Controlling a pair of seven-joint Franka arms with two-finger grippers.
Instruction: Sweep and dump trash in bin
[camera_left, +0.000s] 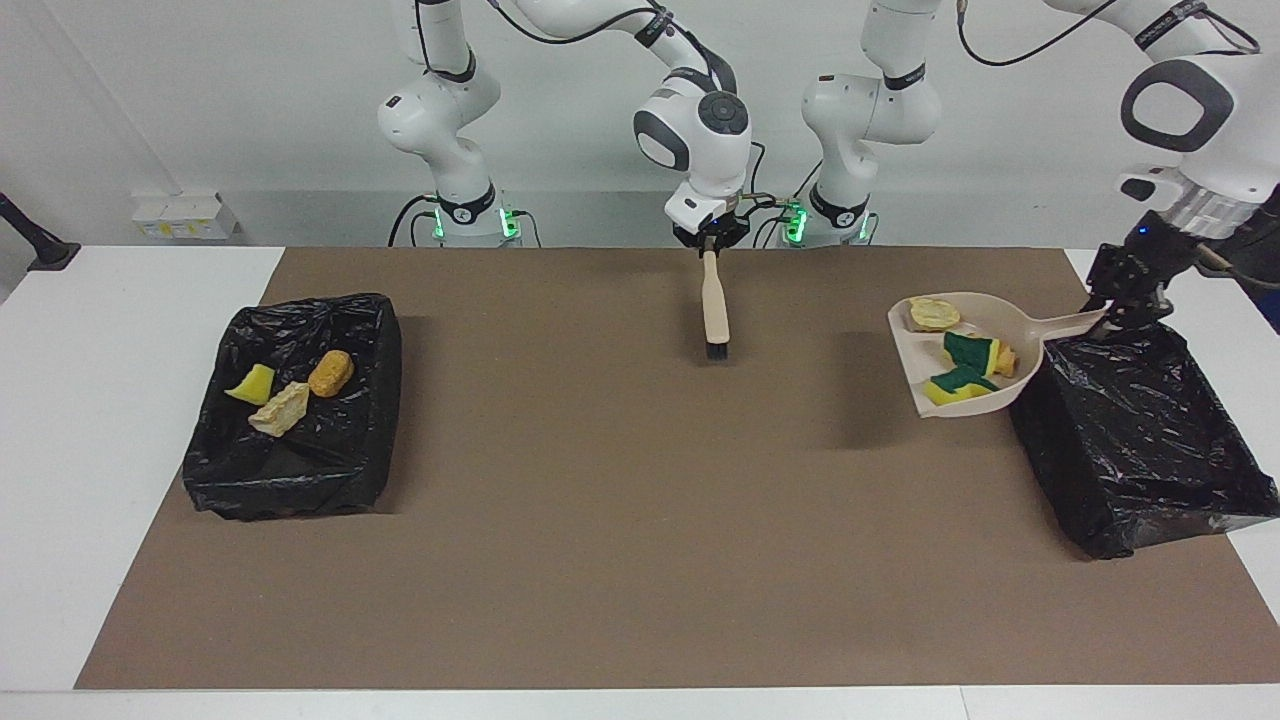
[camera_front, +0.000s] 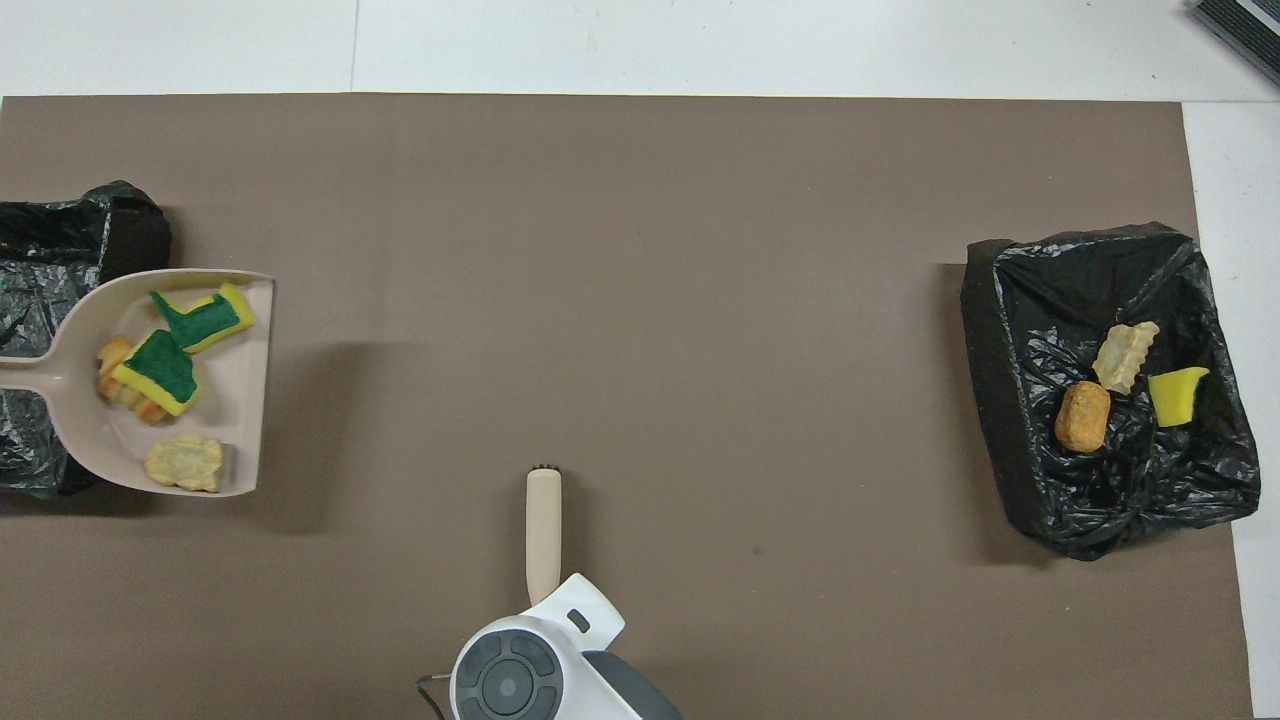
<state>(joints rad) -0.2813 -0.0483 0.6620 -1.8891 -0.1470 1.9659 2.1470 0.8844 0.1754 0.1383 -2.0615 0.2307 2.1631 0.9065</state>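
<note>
My left gripper (camera_left: 1124, 303) is shut on the handle of the beige dustpan (camera_left: 990, 312), held up level at the rim of the black-lined bin (camera_left: 1060, 450) at the left arm's end. The pan's scoop is over the mat and its handle is over the bin. In the pan lie trash pieces: two green-and-yellow sponges (camera_left: 968, 351) (camera_front: 160, 368), a pale chunk (camera_left: 934, 314) (camera_front: 183, 463) and an orange lump (camera_front: 118, 385) half hidden under a sponge. My right gripper (camera_left: 710, 243) is shut on the beige brush (camera_left: 714, 310) (camera_front: 543, 530), which hangs bristles down over the mat.
A second black-lined bin (camera_left: 290, 490) (camera_front: 1000, 330) at the right arm's end holds a yellow sponge (camera_left: 251, 383), a pale chunk (camera_left: 280, 410) and an orange-brown lump (camera_left: 330, 372). A brown mat (camera_left: 620, 520) covers the table's middle.
</note>
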